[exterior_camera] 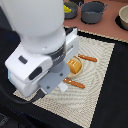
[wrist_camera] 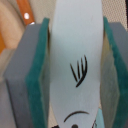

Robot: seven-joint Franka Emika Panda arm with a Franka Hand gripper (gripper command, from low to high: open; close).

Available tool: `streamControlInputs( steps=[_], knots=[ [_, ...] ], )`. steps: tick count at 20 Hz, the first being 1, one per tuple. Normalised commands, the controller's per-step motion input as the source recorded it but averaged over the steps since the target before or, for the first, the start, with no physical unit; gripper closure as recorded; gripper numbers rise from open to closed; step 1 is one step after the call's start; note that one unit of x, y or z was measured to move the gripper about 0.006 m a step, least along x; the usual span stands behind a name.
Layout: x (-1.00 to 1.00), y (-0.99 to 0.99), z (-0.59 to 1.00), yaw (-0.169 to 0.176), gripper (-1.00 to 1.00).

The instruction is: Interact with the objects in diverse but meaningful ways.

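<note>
In the wrist view my gripper [wrist_camera: 75, 65] is shut on the small pale blue block [wrist_camera: 75, 45], which fills the gap between the teal pads [wrist_camera: 40, 75] and bears black drawn lines. In the exterior view the arm's white wrist [exterior_camera: 40, 60] hangs low over the woven beige mat [exterior_camera: 95, 90] and hides the fingers. A golden-brown bread loaf [exterior_camera: 74, 65] sits on a round wooden plate just to the exterior view's right of the wrist. The cheese wedge is out of view.
Two pieces of cutlery with orange handles lie on the mat, one [exterior_camera: 87, 58] beyond the loaf and one [exterior_camera: 74, 83] nearer. At the back stand a grey pot [exterior_camera: 93, 11], a dark bowl with yellow contents [exterior_camera: 70, 9] and another bowl [exterior_camera: 123, 17].
</note>
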Motion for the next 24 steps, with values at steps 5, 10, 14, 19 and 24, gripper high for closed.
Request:
streamControlInputs(
  steps=[5, 10, 14, 19, 24],
  knots=[
    [-0.14, 0.84, -0.06, 0.087, 1.00],
    [-0.61, 0.74, -0.45, 0.058, 1.00],
    [-0.73, 0.73, -0.30, 0.002, 1.00],
    [-0.71, 0.70, -0.04, 0.000, 1.00],
    [-0.67, 0.70, 0.09, 0.000, 1.00]
  ],
)
